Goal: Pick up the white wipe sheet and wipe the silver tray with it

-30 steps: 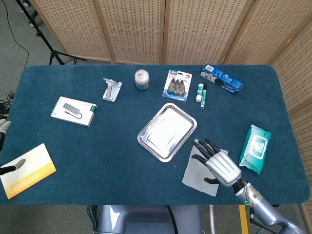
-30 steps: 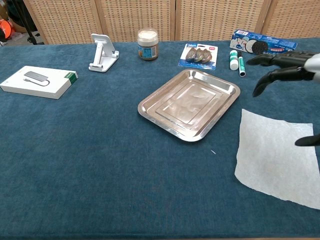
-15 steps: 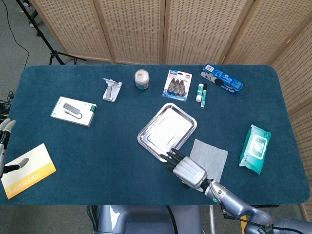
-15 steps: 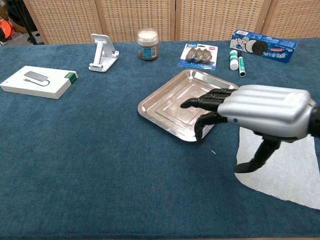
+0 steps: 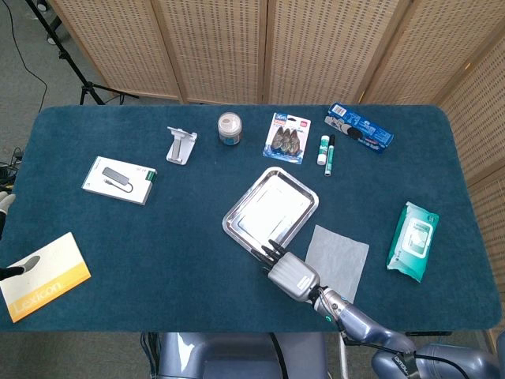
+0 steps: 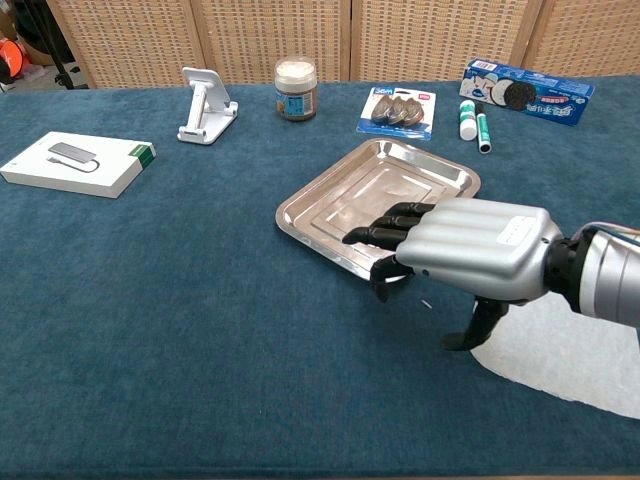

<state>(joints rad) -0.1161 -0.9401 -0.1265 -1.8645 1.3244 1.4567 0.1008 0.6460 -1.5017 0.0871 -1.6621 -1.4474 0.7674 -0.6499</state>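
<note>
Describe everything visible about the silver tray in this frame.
The silver tray is a shallow rectangular pan of shiny, mirror-like metal with rounded corners, a raised rolled rim and a stepped flat floor. It lies flat on the blue table cloth, turned diagonally, near the table's middle. It holds nothing. The right hand reaches over its near corner, dark fingers spread above the floor; whether they touch the metal cannot be told. The white wipe sheet lies flat on the cloth beside it, apart from it.

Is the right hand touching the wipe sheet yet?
Cannot tell. In the chest view the right hand hides the white wipe sheet's left edge; its thumb hangs there, contact unclear.
</note>
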